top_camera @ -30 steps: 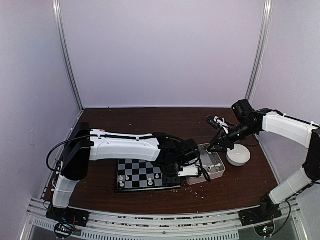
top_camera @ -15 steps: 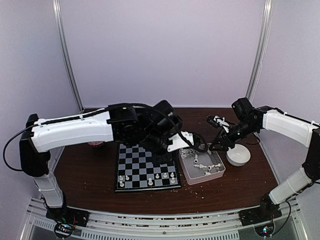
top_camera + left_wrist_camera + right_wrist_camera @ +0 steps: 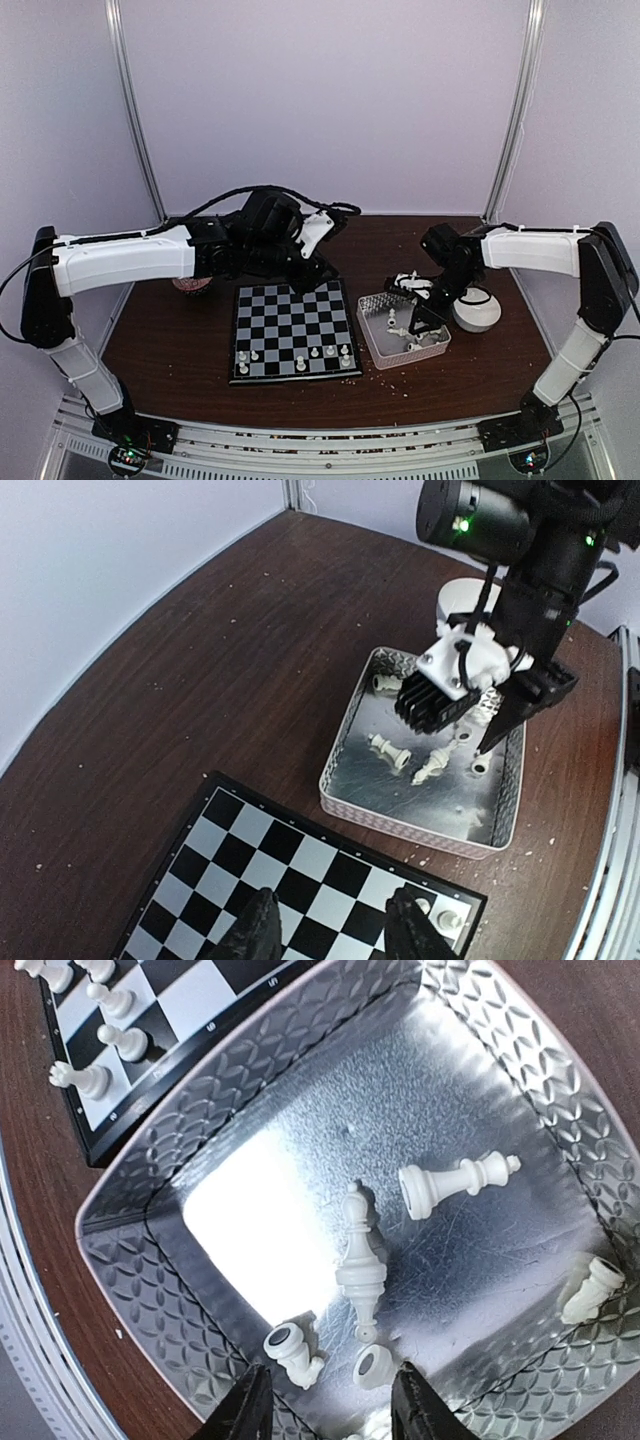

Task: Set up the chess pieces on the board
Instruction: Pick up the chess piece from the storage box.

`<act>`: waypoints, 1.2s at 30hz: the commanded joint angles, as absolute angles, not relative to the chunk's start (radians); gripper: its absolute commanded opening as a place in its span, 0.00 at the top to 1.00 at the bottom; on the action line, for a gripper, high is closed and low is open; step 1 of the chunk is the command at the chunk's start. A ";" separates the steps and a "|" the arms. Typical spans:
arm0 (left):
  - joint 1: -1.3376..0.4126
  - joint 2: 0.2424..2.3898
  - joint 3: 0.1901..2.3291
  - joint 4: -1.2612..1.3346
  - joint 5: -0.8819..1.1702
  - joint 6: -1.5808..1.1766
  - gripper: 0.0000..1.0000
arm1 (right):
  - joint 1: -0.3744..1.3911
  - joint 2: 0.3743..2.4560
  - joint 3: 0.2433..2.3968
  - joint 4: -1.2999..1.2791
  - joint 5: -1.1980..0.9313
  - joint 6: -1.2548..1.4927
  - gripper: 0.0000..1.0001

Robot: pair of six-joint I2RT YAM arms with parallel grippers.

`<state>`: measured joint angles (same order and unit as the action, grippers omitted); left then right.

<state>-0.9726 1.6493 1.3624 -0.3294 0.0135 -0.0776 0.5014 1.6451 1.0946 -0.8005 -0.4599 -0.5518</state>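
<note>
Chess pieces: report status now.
Left gripper open, empty, above board. Right gripper open over tray. Some chess pieces on board's near rows, others lying in tray. Nothing blocking.

The tray looks like shiny embossed metal — diamond-patterned walls, brushed floor. The chess pieces are smooth glossy white plastic; the table is dark matt wood.

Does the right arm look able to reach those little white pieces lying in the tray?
Likely yes: the right gripper hangs over the tray, jaws apart, and the chess pieces there lie loose and uncovered.
</note>
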 commanded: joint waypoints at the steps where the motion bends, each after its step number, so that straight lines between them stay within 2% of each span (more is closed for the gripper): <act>1: -0.946 1.605 1.318 -0.119 0.110 -0.237 0.64 | 0.527 1.690 1.103 -0.807 -0.377 -0.567 0.60; 8: -0.945 1.593 1.276 -0.084 0.133 -0.256 0.63 | 0.554 1.743 1.111 -0.793 -0.331 -0.556 0.61; 15: -0.945 1.589 1.254 -0.059 0.144 -0.271 0.63 | 0.555 1.775 1.133 -0.779 -0.316 -0.538 0.72; 28: -0.945 1.595 1.237 -0.041 0.151 -0.280 0.63 | 0.565 1.808 1.146 -0.767 -0.339 -0.540 0.83; 32: -0.945 1.596 1.232 -0.027 0.152 -0.285 0.63 | 0.566 1.797 1.144 -0.761 -0.345 -0.537 0.94; 36: -0.944 1.605 1.235 -0.007 0.148 -0.286 0.62 | 0.565 1.765 1.138 -0.750 -0.346 -0.535 0.99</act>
<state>-0.9485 1.6135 1.2423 -0.0860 0.1383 -0.2764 0.5606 1.7992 1.1267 -0.7647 -0.3416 -0.5392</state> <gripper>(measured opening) 0.373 0.045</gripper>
